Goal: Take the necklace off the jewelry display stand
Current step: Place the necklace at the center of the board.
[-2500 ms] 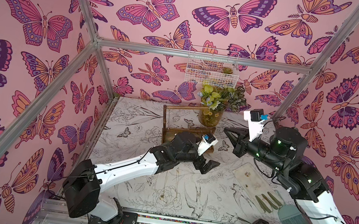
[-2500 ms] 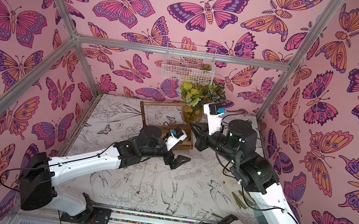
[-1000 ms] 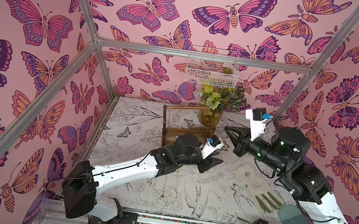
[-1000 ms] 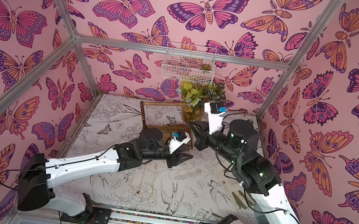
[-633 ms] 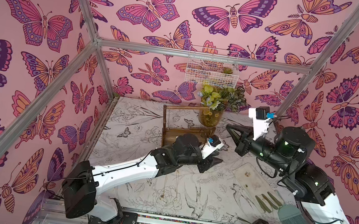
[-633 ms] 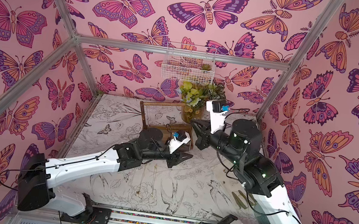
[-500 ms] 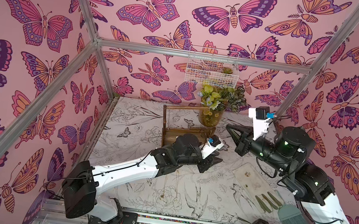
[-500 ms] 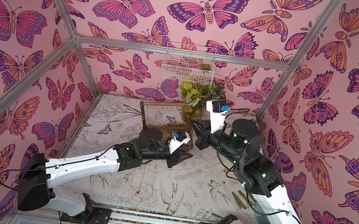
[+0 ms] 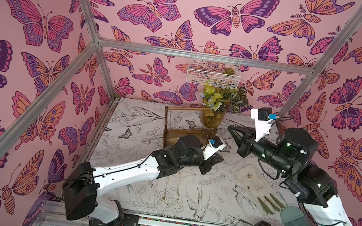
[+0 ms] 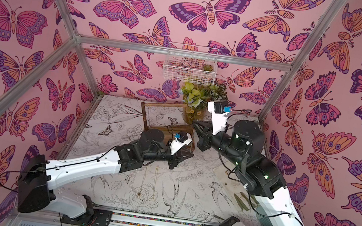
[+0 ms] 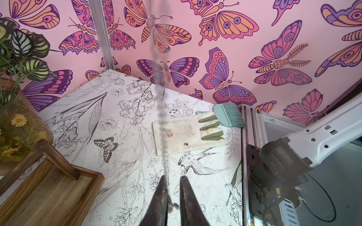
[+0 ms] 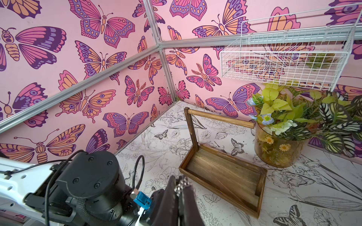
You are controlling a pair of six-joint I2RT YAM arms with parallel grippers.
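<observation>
- My left fingers (image 9: 218,160), over the middle of the bench (image 9: 218,198), have just drawn in from wide around the necklace (image 11: 162,135). A slit shows between them, so I cannot tell whether they pinch it.
- My right fingers (image 9: 232,129), at 1 o'clock from them, are clenched on the chain's upper end.
- The jewelry display stand (image 12: 221,174) sits at 10 o'clock. The chain hangs clear of it, so I judge the lift-off done.
- The vase (image 9: 211,122) at 11 o'clock stands near my right fingers. The glove (image 9: 251,181) and brush (image 9: 295,221) at 4 o'clock lie side by side.
- Two gold chains (image 9: 163,197) lie loose at 7 o'clock.
</observation>
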